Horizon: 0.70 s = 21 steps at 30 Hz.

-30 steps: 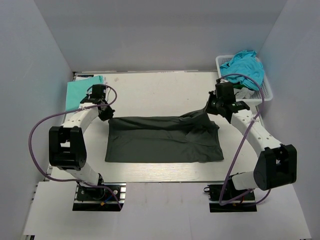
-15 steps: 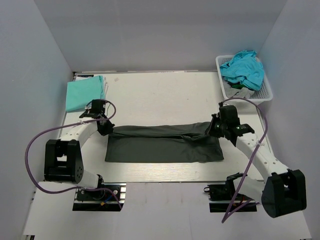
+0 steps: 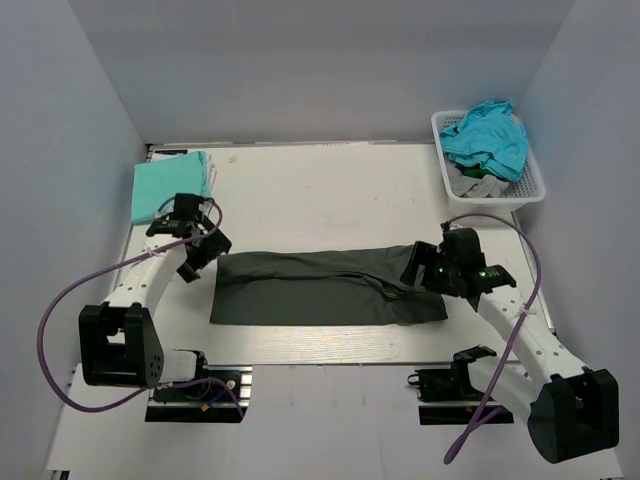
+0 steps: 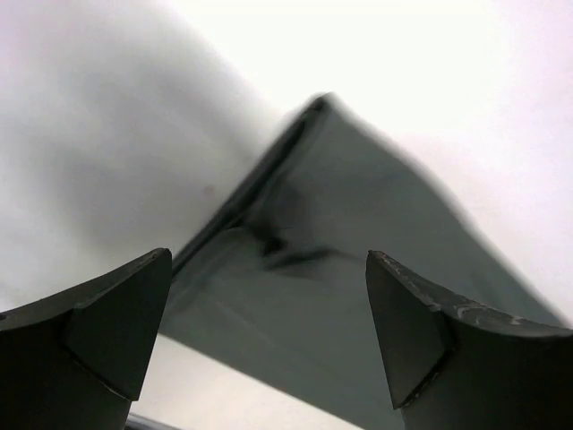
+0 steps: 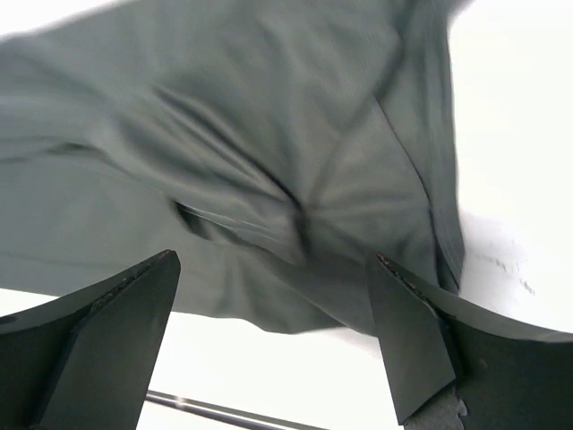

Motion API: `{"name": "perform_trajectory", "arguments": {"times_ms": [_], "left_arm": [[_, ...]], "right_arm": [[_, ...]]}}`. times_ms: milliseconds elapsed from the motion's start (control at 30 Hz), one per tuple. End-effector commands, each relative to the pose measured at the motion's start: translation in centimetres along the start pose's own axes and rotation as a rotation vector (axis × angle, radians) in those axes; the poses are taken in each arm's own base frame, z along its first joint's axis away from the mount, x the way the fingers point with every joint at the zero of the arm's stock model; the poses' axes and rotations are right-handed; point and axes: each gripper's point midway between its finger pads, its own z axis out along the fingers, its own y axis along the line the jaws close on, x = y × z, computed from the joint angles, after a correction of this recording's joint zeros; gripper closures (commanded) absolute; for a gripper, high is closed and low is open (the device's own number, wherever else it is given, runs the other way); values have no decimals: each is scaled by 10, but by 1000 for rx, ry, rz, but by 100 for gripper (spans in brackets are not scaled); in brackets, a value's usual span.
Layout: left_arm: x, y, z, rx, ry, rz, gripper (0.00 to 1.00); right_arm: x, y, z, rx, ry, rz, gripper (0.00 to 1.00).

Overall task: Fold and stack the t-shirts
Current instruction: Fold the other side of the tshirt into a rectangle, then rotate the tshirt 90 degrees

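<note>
A dark charcoal-grey t-shirt (image 3: 320,288) lies folded into a long band across the middle of the table. My left gripper (image 3: 205,252) hangs open just off the band's left end, where a corner of the dark cloth (image 4: 358,260) shows beneath the spread fingers. My right gripper (image 3: 418,270) stands open over the rumpled right end (image 5: 269,179), with nothing between its fingers. A folded mint-green t-shirt (image 3: 168,185) rests at the far left. A teal t-shirt (image 3: 488,138) is heaped in the basket with a grey one (image 3: 482,184) under it.
The white lattice basket (image 3: 535,190) stands at the far right corner of the table. Purple cables loop from both arms. The table's near edge (image 3: 330,362) runs just beyond the arm bases.
Both grippers have let go of the dark t-shirt and opened. They carried its far edge toward the near side, and the shirt now lies as a narrower folded band.
</note>
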Motion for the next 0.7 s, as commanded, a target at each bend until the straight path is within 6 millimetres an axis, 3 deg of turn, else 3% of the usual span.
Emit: {"name": "perform_trajectory", "arguments": {"times_ms": [0,100,167,300,333,433,600,667], "left_arm": [[-40,-26,-37,95,-124,-18,1],[-42,-55,-35,215,-97,5,1],[-27,-68,-27,281,-32,24,1],[-10,-94,-14,390,59,57,1],[-7,-93,-6,372,78,58,1],[17,-88,5,360,130,86,1],[47,-66,25,320,175,98,1],[63,-48,38,258,211,89,1]], "right_arm": [[-44,31,-14,-100,-102,-59,10],[-60,59,-11,-220,-116,-85,10],[-74,78,-12,-311,-157,-106,10],[-70,96,9,-387,-74,-93,10],[-63,105,8,-437,-41,-102,10],[-45,106,23,-457,35,-100,10],[-5,91,38,-418,157,-81,10],[8,83,42,-393,190,-72,10]]}}
